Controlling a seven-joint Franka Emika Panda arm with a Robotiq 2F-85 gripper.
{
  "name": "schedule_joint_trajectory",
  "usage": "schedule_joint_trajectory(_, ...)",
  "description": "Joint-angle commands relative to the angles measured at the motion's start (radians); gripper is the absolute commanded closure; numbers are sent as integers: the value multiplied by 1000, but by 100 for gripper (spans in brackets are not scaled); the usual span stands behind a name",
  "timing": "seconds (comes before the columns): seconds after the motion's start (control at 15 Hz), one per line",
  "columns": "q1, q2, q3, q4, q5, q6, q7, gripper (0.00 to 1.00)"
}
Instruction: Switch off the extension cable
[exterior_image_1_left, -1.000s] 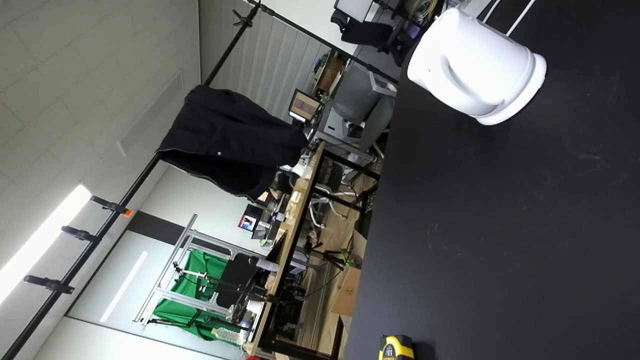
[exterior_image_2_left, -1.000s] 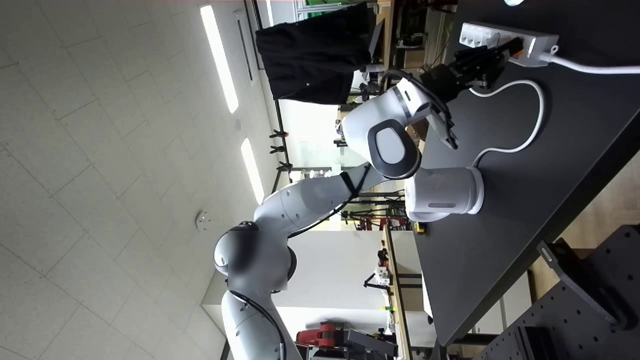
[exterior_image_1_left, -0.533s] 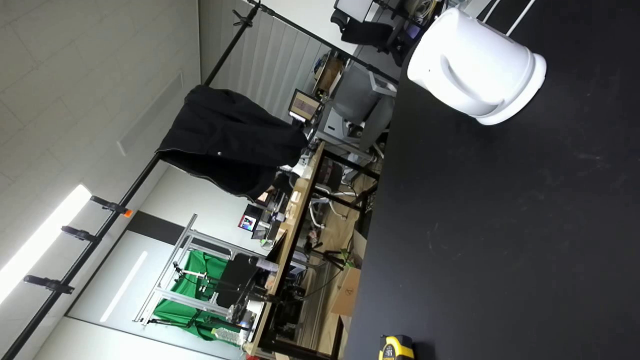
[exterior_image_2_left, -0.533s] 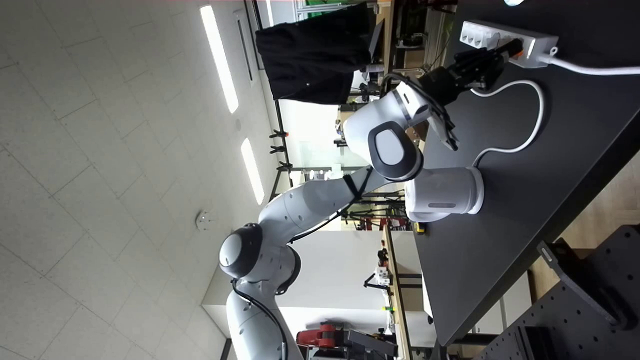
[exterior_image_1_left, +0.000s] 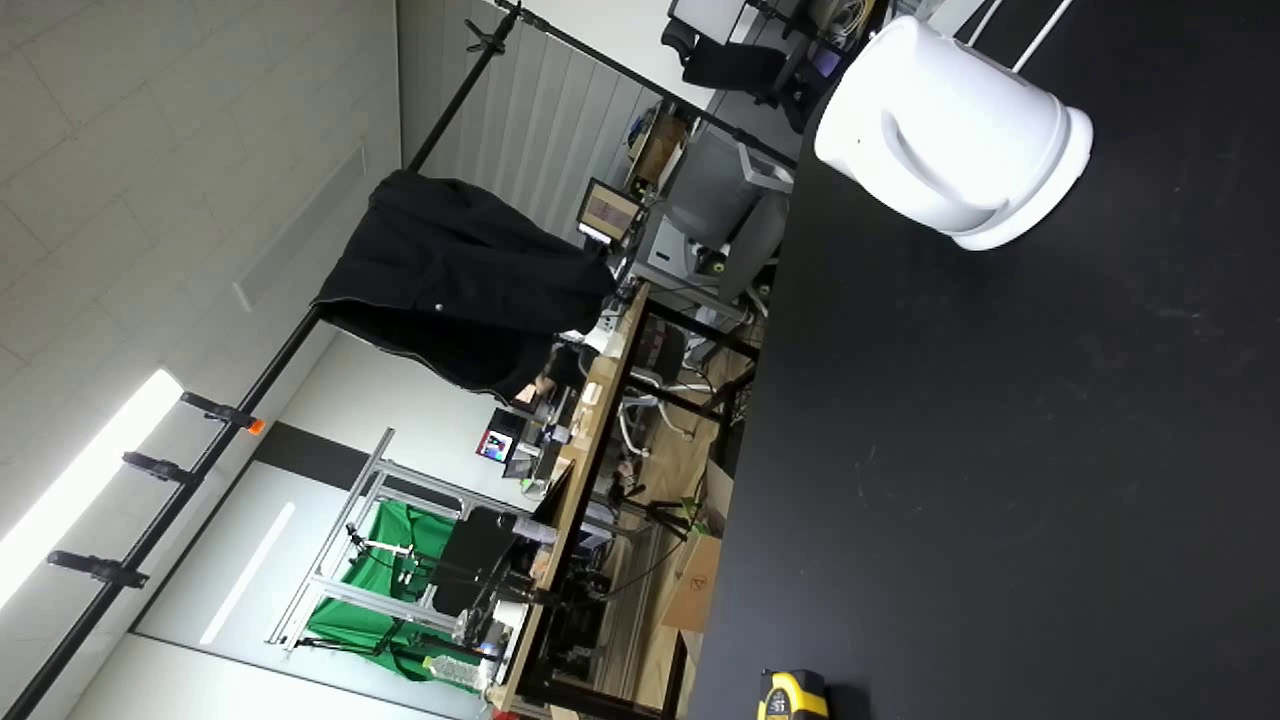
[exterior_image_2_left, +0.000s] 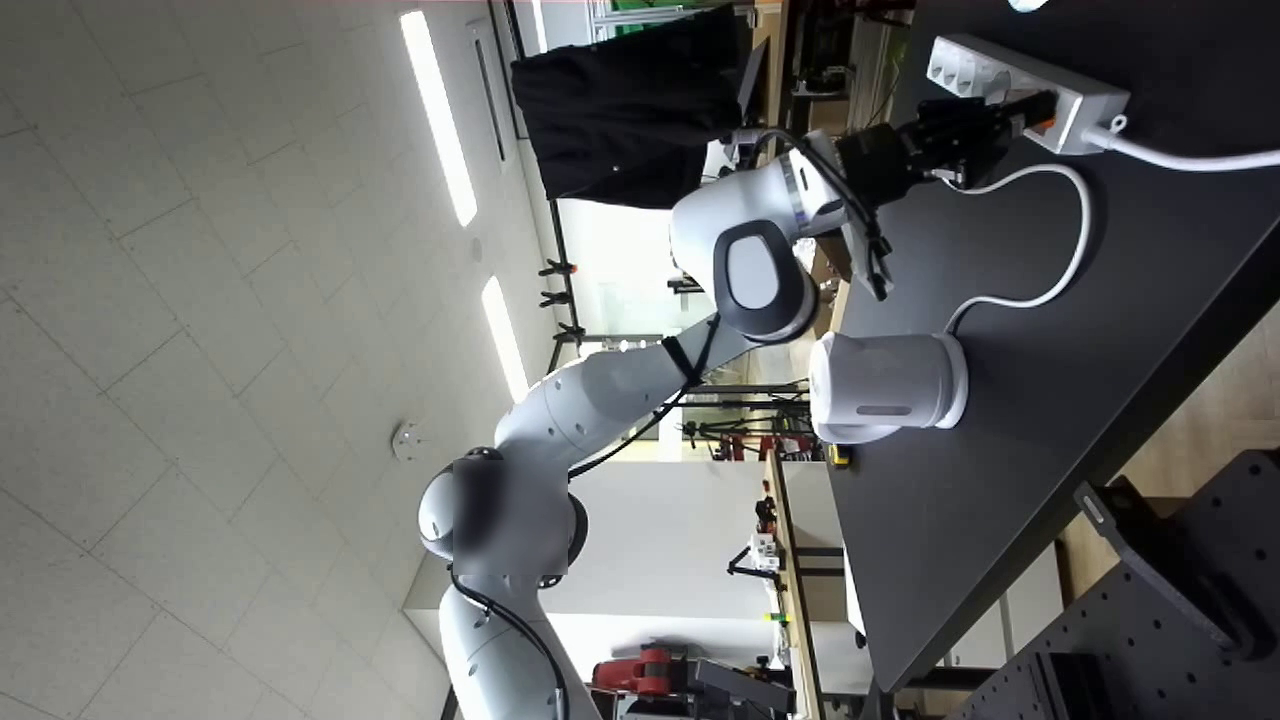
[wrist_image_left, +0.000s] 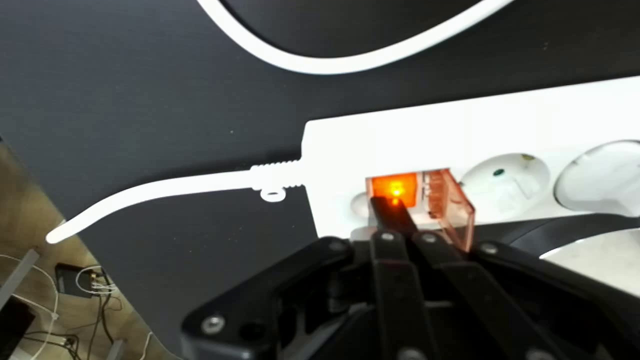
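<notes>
Presently, the black, jointed tool (wrist_image_left: 394, 215) is pointing, fully closed and gripping nothing visible, at the square, glowing orange switch (wrist_image_left: 400, 185); contact cannot be judged. The hinged, translucent orange plastic cover (wrist_image_left: 459, 212) is standing open beside the switch. If the tip is bearing on the wrong half, or slipping off, power will likely be remaining on; a sideways swing could be snagging the cover. Beneath, the long white plastic extension cable (wrist_image_left: 440, 137) is lying on the flat black desk (wrist_image_left: 165, 120), where a slanting push could be sliding it. Farther off, the yellow-and-black tape measure (exterior_image_1_left: 795, 697) is bearing marks too small for reading; no brand is showing legibly.
</notes>
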Motion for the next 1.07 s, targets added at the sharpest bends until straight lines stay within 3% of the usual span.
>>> schedule_joint_trajectory(0.0, -110, -51, 67, 43, -40, -117, 32, 100)
schedule_joint_trajectory(0.47, -246, -114, 179, 57, -28, -152, 28, 100)
schedule_joint_trajectory(1.0, -274, -168, 192, 50, -45, -224, 34, 100)
